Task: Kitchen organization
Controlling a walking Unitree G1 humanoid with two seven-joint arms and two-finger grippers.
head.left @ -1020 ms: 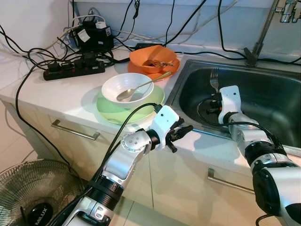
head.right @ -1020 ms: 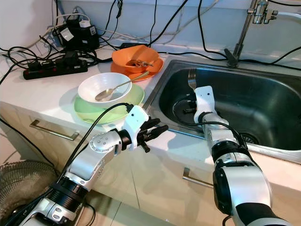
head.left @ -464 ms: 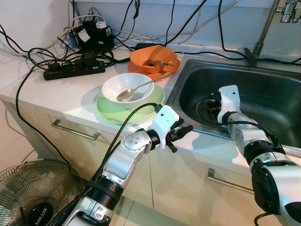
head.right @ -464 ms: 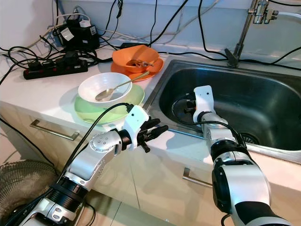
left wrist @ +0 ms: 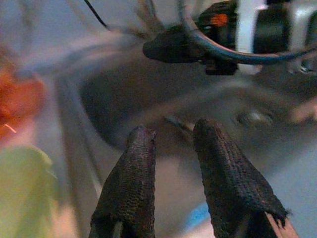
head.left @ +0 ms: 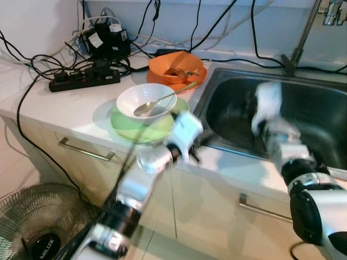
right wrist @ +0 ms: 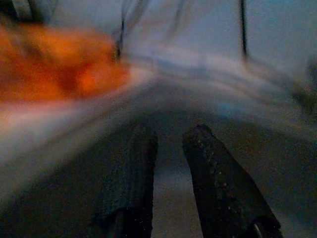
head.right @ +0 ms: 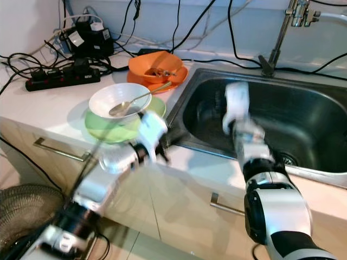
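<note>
The white bowl (head.left: 145, 100) is seen on the counter (head.left: 65, 111) just beside the sink (head.left: 325, 116), stacked on a green plate (head.left: 126, 129), with a spoon (head.left: 162, 99) lying in it, handle out over the rim toward the sink. Behind it an orange bowl (head.left: 176, 66) is stacked on an orange plate (head.left: 161, 81). Both arms are blurred in the head views. The left gripper (left wrist: 173, 130) is placed at the counter's front edge, between the green plate and the sink rim, its fingers narrowly parted with nothing between them. The right gripper (right wrist: 171, 130) is held over the sink basin, likewise narrowly parted and empty. The step in hand is judged to be a reach for the next piece to be moved into the sink, probably the spoon or the white bowl. It would be done well if the spoon were taken first, by its raised handle, so that it cannot be tipped out when the bowl is lifted. The fingers should be widened before the approach and closed only once the blur has settled. The cables and the power strip (head.left: 84, 80) behind the dishes should be kept clear of.
</note>
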